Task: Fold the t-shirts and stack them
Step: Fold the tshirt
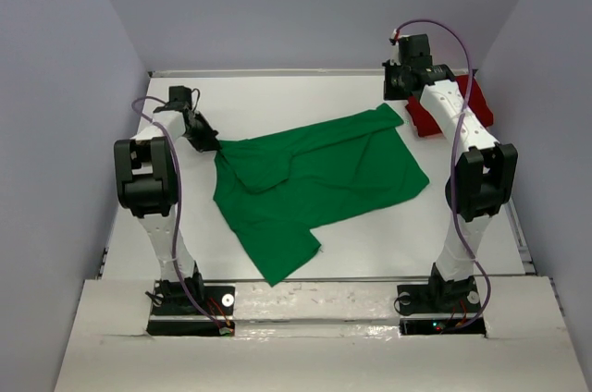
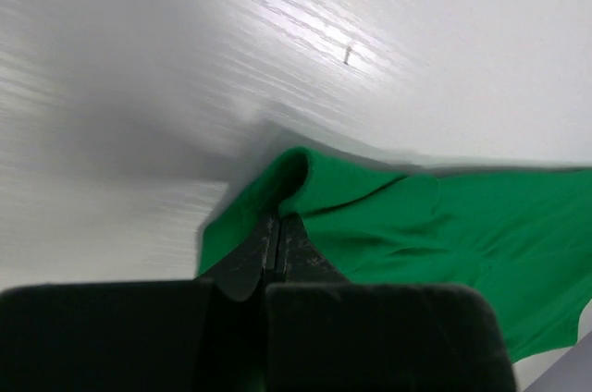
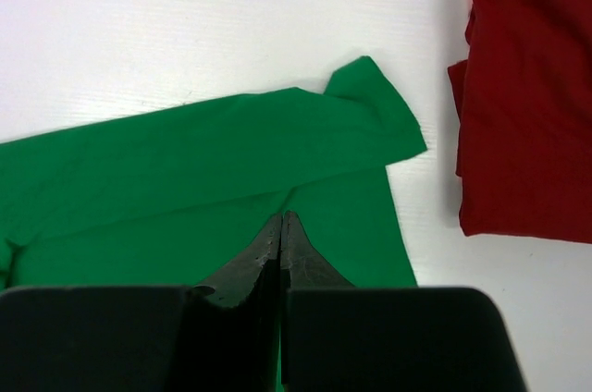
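The bright green t-shirt (image 1: 314, 179) lies spread and rumpled across the middle of the table. My left gripper (image 1: 205, 140) is shut on a bunched fold at its left edge, and in the left wrist view the cloth (image 2: 435, 226) wraps round the closed tips of the gripper (image 2: 279, 218). My right gripper (image 1: 400, 85) is shut and empty, held above the shirt's far right corner (image 3: 370, 101); its tips (image 3: 281, 218) hover over the green cloth. The dark red t-shirt (image 1: 421, 116) lies folded at the far right, partly hidden behind the right arm, and also shows in the right wrist view (image 3: 527, 105).
The white table (image 1: 277, 96) is walled in by grey panels on the left, back and right. The arm bases stand on a raised ledge (image 1: 314, 304) at the near edge. A lower flap of the green shirt reaches close to that ledge.
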You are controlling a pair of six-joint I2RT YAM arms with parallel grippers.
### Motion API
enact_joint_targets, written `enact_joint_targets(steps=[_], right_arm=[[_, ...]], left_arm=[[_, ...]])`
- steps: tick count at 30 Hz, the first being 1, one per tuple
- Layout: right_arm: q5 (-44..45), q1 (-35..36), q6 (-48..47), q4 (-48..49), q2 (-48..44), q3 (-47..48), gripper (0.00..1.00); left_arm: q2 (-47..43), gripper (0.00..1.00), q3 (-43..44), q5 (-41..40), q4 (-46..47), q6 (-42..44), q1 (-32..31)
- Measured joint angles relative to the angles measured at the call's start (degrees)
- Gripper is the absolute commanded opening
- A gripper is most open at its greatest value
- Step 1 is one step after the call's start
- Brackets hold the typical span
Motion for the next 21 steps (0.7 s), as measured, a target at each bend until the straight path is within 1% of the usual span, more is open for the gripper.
enact_joint_targets(steps=[3, 6, 15, 21], right_arm=[[0.0, 0.0, 0.0, 0.1, 0.0, 0.0, 0.00], [0.0, 0.0, 0.0, 0.0, 0.0, 0.0, 0.00], [0.0, 0.0, 0.0, -0.5, 0.1, 0.0, 0.00], [0.4, 0.0, 0.3, -0.9, 0.4, -1.0, 0.00]], left_arm=[[0.0, 0.00, 0.3, -0.2, -0.6, -0.4, 1.9], [0.3, 0.00, 2.6, -0.3, -2.5, -0.6, 3.6], [7.4, 0.00, 18.6, -1.4, -6.2, -0.5, 5.0], [8.7, 0.00, 19.8, -1.6, -7.5, -0.5, 5.0]])
